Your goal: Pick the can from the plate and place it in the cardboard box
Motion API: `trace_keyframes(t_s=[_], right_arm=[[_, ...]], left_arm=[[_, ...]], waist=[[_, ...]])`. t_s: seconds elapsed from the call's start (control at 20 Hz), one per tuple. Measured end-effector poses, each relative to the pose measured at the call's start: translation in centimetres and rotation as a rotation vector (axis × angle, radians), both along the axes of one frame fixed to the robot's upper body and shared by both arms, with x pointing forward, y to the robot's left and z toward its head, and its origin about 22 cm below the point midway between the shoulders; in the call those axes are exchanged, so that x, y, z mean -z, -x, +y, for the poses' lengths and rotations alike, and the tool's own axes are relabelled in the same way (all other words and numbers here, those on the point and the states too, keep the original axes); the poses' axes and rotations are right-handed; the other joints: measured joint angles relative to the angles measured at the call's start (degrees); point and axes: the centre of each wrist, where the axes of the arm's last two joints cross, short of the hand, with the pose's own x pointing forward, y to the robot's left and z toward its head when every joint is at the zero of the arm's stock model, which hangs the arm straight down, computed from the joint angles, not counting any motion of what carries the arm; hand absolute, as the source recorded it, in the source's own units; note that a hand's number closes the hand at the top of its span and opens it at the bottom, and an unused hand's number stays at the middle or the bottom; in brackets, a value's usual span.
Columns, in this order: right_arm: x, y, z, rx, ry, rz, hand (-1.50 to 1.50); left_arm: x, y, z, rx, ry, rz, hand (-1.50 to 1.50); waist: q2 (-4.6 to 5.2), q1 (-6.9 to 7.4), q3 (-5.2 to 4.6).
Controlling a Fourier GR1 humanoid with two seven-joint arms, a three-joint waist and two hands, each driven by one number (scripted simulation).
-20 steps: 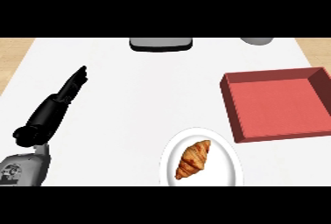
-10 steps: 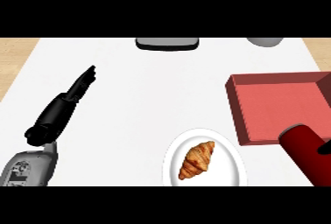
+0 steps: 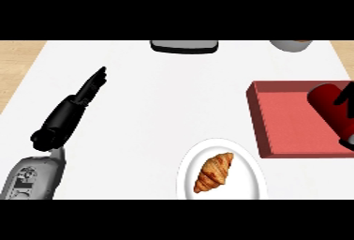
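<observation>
White counter (image 3: 173, 103), left hand (image 3: 72, 112) open, right hand (image 3: 343, 101) gripping red can (image 3: 332, 110) over red box (image 3: 290, 140).

The desk (image 3: 180, 93) has a smooth, matt white top, with pale wood grain showing along its 9 o'clock and 3 o'clock edges. The box (image 3: 290, 126) looks matt red, flat and even. The can (image 3: 332, 112) is dark red with a slight sheen. The plate (image 3: 254, 180) is glossy white. The croissant (image 3: 214, 172) has a flaky, golden-brown crust. The left hand (image 3: 69, 115) is black, faintly shiny plastic; its forearm (image 3: 31, 178) is grey, metal-like.
</observation>
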Motion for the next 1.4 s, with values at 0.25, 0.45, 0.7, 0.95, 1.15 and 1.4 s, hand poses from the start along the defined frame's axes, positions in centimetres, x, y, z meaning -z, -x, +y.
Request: trace_keyframes(t_s=[0.25,0.45,0.7,0.95,1.15,1.4], right_arm=[[1.1,-3.1,-2.0,0.000,0.133,0.130,1.50],[1.9,-5.0,-3.3,-0.006,0.251,0.209,1.50],[3.0,-7.2,-4.2,-0.057,0.341,0.303,-1.50],[3.6,-8.4,-4.5,-0.128,0.249,0.282,-1.50],[5.3,-9.0,-4.2,-0.137,-0.061,0.277,-1.50],[7.4,-9.6,-4.4,-0.064,-0.450,0.380,-1.50]], left_arm=[[-0.6,-0.4,0.0,0.008,0.001,-0.006,0.00],[-0.3,-0.5,-0.3,0.008,0.000,-0.007,0.00],[-0.2,-0.6,-0.5,0.011,-0.003,-0.004,0.00],[0.0,-0.6,-0.3,0.008,-0.002,-0.001,0.00],[0.1,-0.4,0.1,0.003,0.000,0.004,0.00],[0.2,-0.4,0.2,-0.003,0.002,0.000,0.00]], waist=[[0.10,0.37,0.04],[0.15,0.42,0.06],[0.14,0.33,0.08],[0.13,0.05,0.12],[0.01,-0.26,0.17],[0.05,-0.47,0.13]])
